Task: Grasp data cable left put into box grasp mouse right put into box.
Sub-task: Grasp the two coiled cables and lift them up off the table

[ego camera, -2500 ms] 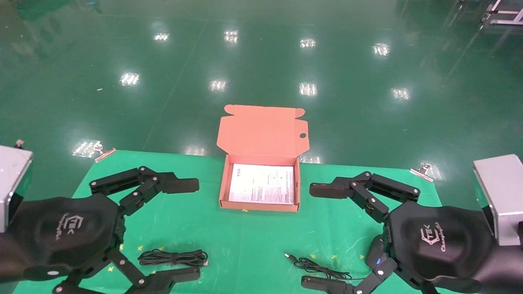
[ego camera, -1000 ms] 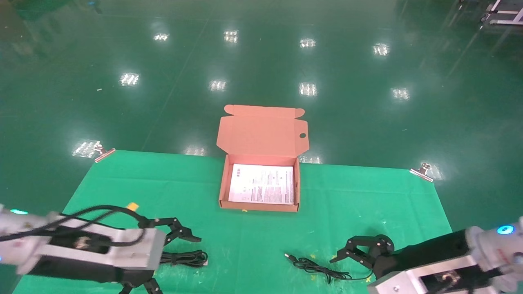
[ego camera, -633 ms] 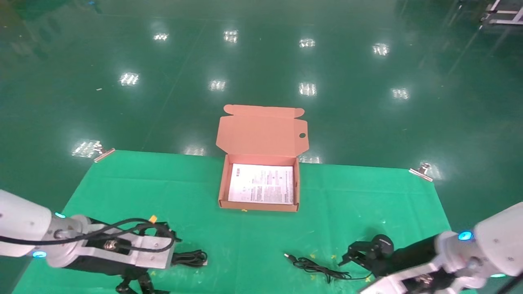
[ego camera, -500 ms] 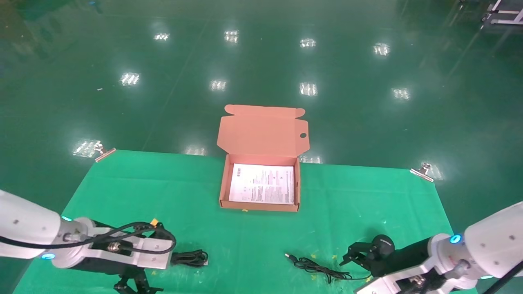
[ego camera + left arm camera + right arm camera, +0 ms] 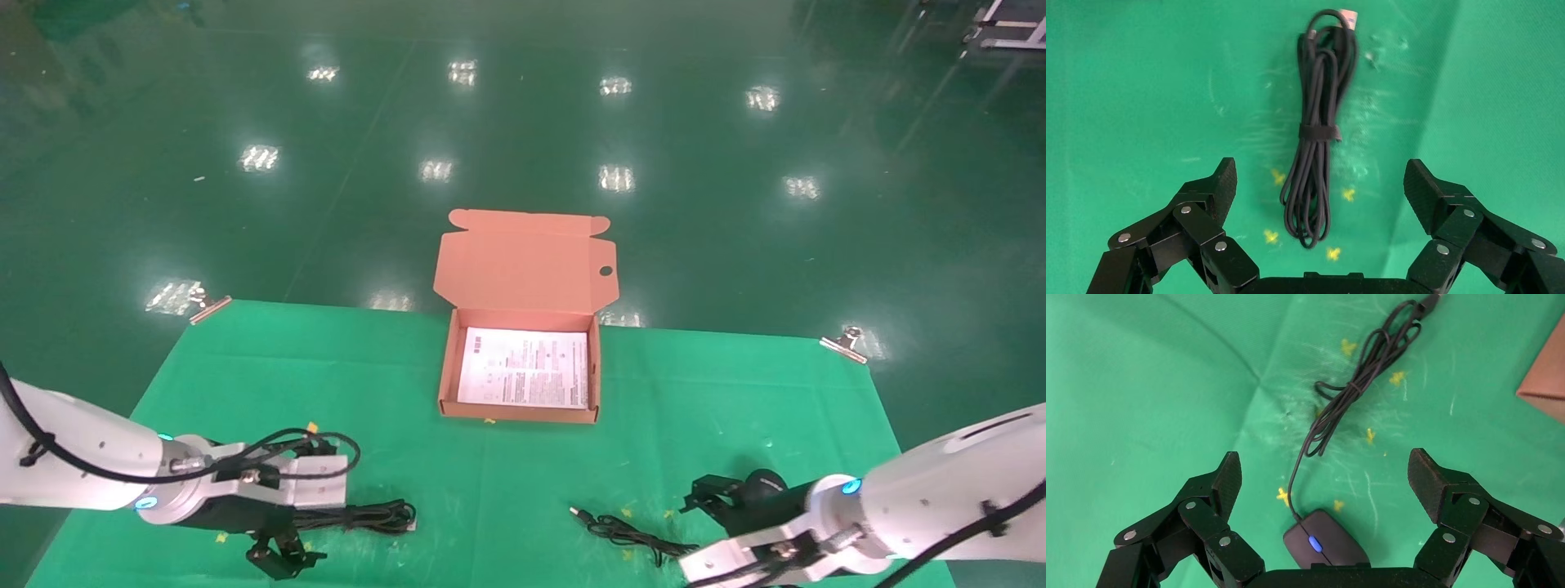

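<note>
Item 1: the data cable (image 5: 1315, 131), a black bundle of long narrow loops bound at mid-length by a black strap. It lies flat on the green tabletop (image 5: 392, 384) at the near left, well apart from the box. In the left wrist view it runs lengthwise between the two fingertips (image 5: 1220, 184) and touches neither.

Item 2: left end effector (image 5: 1319, 184), low over the near-left tabletop and straddling the near end of the data cable. Fingers spread wide, released, nothing held.

Item 3: the mouse (image 5: 1326, 545), small, black, oval, with a blue-lit wheel. It rests on the tabletop at the near right. Its thin cord (image 5: 1358, 386) trails leftward in a loosely tied bunch and ends in a plug (image 5: 578, 514).

Item 4: right end effector (image 5: 1324, 474), low over the near-right tabletop with the mouse between its fingers, close to the palm. Fingers spread wide, released, not touching the mouse.

Item 5: the box (image 5: 446, 376), shallow, salmon-orange cardboard, at the far centre of the tabletop. Its flap lid (image 5: 523, 261) stands open at the far side, with one small round hole near its right edge. A white printed sheet (image 5: 525, 367) lies flat inside.

Item 6: metal clips, one at the far-left corner (image 5: 209, 307) and one at the far-right corner (image 5: 843, 343) of the green cloth.
</note>
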